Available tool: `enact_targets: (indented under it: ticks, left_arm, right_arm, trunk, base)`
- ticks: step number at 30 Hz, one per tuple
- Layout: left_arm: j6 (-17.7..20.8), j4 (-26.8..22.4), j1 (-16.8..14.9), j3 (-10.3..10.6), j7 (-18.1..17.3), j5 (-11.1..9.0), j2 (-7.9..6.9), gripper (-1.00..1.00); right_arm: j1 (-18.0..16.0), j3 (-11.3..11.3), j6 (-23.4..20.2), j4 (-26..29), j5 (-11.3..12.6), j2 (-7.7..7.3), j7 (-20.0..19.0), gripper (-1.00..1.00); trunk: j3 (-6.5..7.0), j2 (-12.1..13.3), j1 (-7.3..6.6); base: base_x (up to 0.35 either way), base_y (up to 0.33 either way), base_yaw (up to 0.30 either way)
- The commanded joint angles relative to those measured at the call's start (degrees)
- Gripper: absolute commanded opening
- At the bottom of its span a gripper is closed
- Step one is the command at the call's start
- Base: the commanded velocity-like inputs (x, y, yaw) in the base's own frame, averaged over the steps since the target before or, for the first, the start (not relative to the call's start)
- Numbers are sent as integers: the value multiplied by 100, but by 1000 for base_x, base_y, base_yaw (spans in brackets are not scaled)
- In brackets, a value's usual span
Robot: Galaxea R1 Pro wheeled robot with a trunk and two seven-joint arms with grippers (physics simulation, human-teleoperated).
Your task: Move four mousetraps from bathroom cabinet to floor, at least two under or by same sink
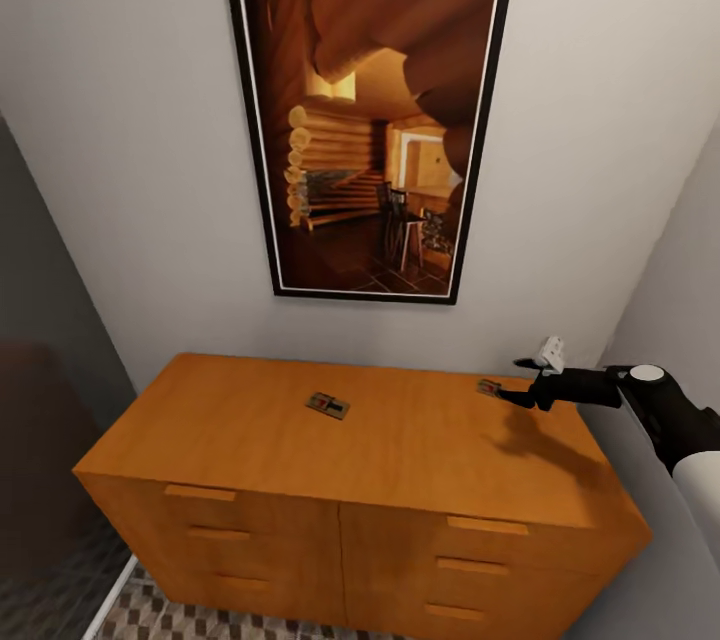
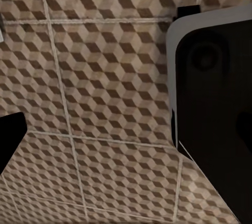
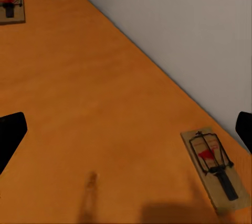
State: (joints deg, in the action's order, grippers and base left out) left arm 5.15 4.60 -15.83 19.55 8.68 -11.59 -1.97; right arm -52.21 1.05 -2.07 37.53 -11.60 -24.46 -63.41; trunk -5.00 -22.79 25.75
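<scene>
Two mousetraps lie flat on the orange-brown cabinet (image 1: pixel 250 440): one mousetrap (image 1: pixel 328 406) near the middle of the top, the other mousetrap (image 1: pixel 489 387) close to the back right, by the wall. My right gripper (image 1: pixel 518 382) hovers open just right of that second trap, touching nothing. In the right wrist view the near trap (image 3: pixel 214 169) lies ahead toward one finger, and the far trap (image 3: pixel 11 7) sits at the corner of the picture. The left gripper (image 2: pixel 126 135) hangs open and empty over the cube-pattern bathroom floor (image 2: pixel 105 77).
A large framed picture (image 1: pixel 370 120) hangs on the grey wall behind the cabinet. Walls close in on both sides. The cabinet front has several drawers with handles (image 1: pixel 200 493). My own dark base (image 2: pixel 215 103) shows beside the left gripper.
</scene>
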Motion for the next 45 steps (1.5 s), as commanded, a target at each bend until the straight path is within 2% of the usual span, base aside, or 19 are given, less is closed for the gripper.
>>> enact_targets:
  ticks: [1,13,45]
  left_arm:
    - [12,7,-8,49,7,-54,3,100]
    - [3,6,-8,49,6,-54,3,100]
    - [-6,6,-4,48,6,-54,12,100]
  right_arm:
    - [-2,9,-22,9,-9,-5,-13,100]
    - [-4,10,-16,9,-9,2,-6,100]
    - [-5,2,-14,-3,-21,-13,4,100]
  trunk:
    - [-16,-12,3]
    - [-52,-12,3]
    - [-55,-12,3]
  base:
    - [0,-6,275]
    - [0,-1,233]
    - [0,-31,7]
